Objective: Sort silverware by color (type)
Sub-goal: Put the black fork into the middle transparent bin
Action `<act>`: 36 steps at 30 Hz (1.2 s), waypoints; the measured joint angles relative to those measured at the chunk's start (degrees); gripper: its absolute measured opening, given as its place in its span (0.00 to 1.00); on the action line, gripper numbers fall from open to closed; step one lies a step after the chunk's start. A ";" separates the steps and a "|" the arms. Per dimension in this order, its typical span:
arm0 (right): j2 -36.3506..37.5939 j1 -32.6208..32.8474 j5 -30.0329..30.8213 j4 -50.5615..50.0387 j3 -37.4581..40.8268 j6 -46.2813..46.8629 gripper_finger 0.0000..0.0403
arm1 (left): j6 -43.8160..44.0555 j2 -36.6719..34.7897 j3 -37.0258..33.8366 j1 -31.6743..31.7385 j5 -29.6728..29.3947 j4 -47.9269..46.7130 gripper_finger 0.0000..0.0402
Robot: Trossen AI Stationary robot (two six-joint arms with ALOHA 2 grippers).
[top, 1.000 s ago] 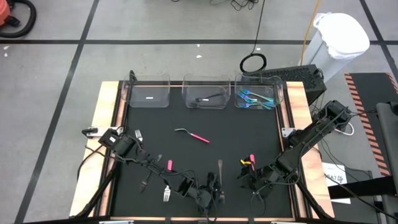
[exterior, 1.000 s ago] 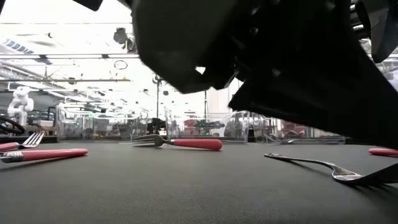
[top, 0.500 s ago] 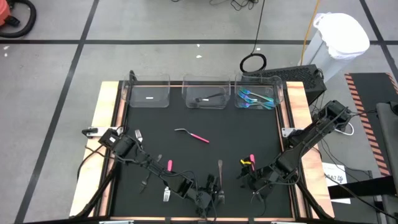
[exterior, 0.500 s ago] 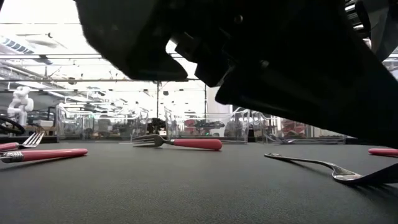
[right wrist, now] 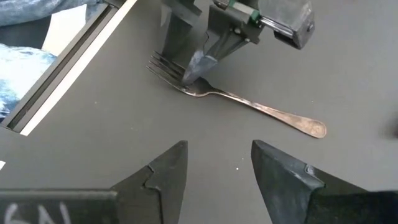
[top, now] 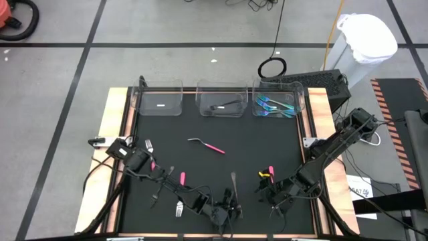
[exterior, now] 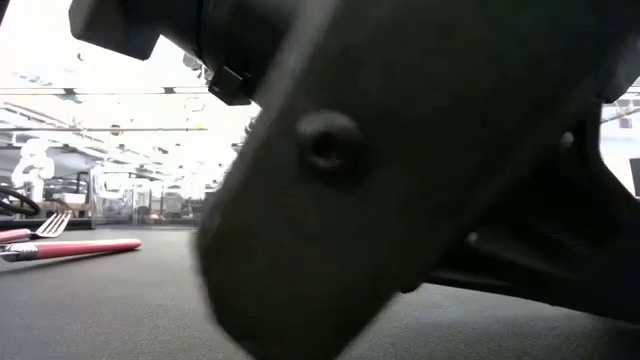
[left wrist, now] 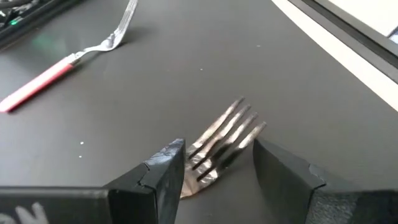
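A dark metallic fork [top: 233,187] lies near the table's near edge, its tines [left wrist: 233,127] between my left gripper's [left wrist: 217,152] open fingers. In the right wrist view that gripper [right wrist: 198,65] stands over the fork's head, and the handle [right wrist: 280,118] rests flat on the mat. My right gripper [top: 263,192] waits open just right of the fork, touching nothing. Loose pink-handled forks lie at mid-table [top: 208,146], on the left [top: 182,177] and on the right [top: 271,171]. The far bins hold a black piece [top: 224,105] and teal pieces [top: 275,106]. My left gripper comes at the fork from above on a slant, one finger on each side of its head. One fingertip [left wrist: 174,165] is at the fork's head, by the roots of the tines; the other finger stands apart from it. The fork lies on the mat.
Three clear bins [top: 159,100] stand along the far edge. More forks lie at the near left [top: 179,209] and left [top: 148,144]. A small yellow piece [top: 263,175] sits by the right pink handle. My left arm [exterior: 400,180] blocks most of the low view. The wooden table rim [top: 117,134] frames the mat.
My left arm has shifted slightly toward the near edge and come down over the fork's head, so it now fills the low view. The fork's handle end has swung a little toward the table's left, while its head stayed under the gripper.
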State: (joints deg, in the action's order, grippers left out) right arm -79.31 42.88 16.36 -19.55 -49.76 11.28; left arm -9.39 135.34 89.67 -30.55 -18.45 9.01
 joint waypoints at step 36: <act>0.00 0.03 0.00 -0.50 0.00 0.40 0.43 | 1.59 0.14 -0.15 0.20 -0.53 3.10 0.01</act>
State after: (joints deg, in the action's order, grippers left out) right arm -79.31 42.92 16.36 -20.05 -49.76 11.68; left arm -7.80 135.48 89.52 -30.35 -18.98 12.11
